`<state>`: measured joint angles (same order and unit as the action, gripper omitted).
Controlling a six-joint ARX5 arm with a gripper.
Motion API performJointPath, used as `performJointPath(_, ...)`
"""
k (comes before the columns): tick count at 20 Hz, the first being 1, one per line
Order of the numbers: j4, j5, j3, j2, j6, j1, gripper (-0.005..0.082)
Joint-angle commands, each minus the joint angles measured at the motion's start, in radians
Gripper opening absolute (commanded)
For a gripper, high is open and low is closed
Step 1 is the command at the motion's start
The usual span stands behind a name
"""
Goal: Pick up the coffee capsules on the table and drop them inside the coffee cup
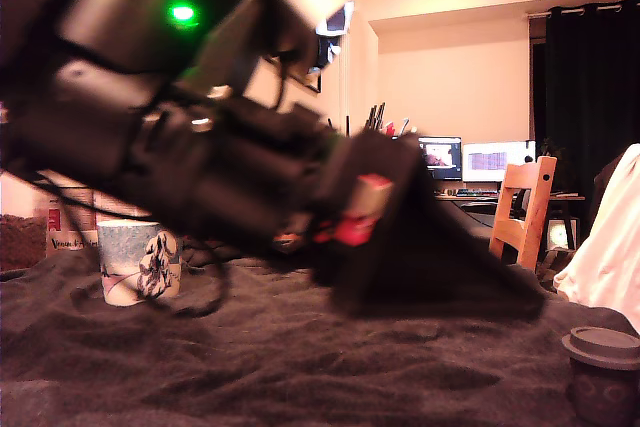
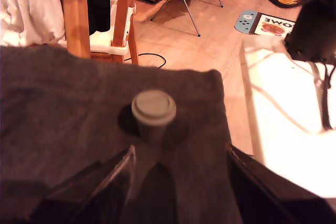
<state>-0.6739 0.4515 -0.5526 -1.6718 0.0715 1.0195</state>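
A dark grey coffee capsule (image 2: 153, 109) stands upright, lid up, on the table's dark cloth (image 2: 63, 108), close to the cloth's corner edge. My gripper (image 2: 181, 182) is partly open, its two dark fingers (image 2: 107, 184) apart, and the capsule sits just ahead of the gap, untouched. In the exterior view the same capsule (image 1: 605, 372) is at the lower right, with my blurred arm (image 1: 250, 177) filling the middle. The coffee cup (image 1: 140, 262), pale with a dark drawn figure, stands on the table (image 1: 300, 367) at the exterior view's left, far from the capsule.
A wooden chair (image 1: 522, 209) stands beyond the table edge, also seen as chair legs (image 2: 100, 19). White fabric (image 1: 610, 237) hangs at the exterior view's right. A red patterned container (image 1: 68, 219) sits behind the cup. Wooden floor (image 2: 210, 40) lies past the cloth's edge.
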Motion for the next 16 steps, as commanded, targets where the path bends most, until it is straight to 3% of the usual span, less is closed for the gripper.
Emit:
performJointPath(1,-0.004,0.003,-0.025,-0.029,0.007,0.012,0.0499)
performJointPath(16,0.145,-0.008,-0.212,-0.137,0.008,0.04,0.0498)
